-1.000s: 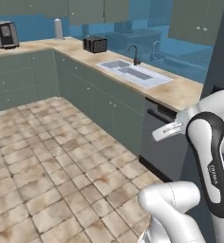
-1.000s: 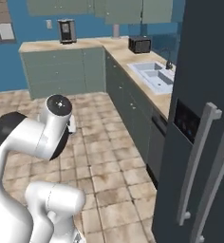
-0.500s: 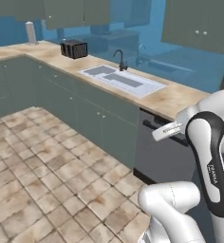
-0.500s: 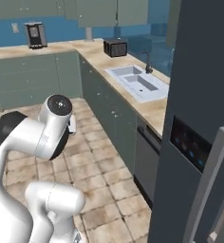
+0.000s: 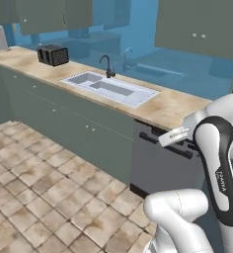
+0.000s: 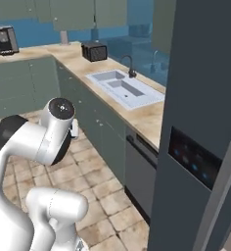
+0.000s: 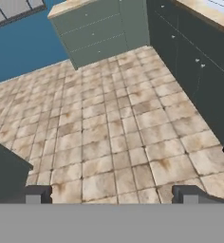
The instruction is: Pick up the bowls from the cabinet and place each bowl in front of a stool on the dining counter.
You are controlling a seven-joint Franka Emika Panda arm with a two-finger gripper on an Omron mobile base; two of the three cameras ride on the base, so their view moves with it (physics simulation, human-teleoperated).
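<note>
Approach step: my pincer [image 7: 112, 194], jaws wide and empty, hangs over the tiled floor [image 7: 109, 128]. The cabinet [image 5: 200, 27] with closed doors stands above the dishwasher; I judge its doors need opening next, to reach the bowls.

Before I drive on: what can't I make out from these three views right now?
- Bowls: whatever is inside the wall cabinet is hidden by shut doors, left base view.
- Fridge: cut off by the right edge, right base view.
- Gripper: just the tips show at the bottom, hand view; set wide apart over floor tiles.
</note>
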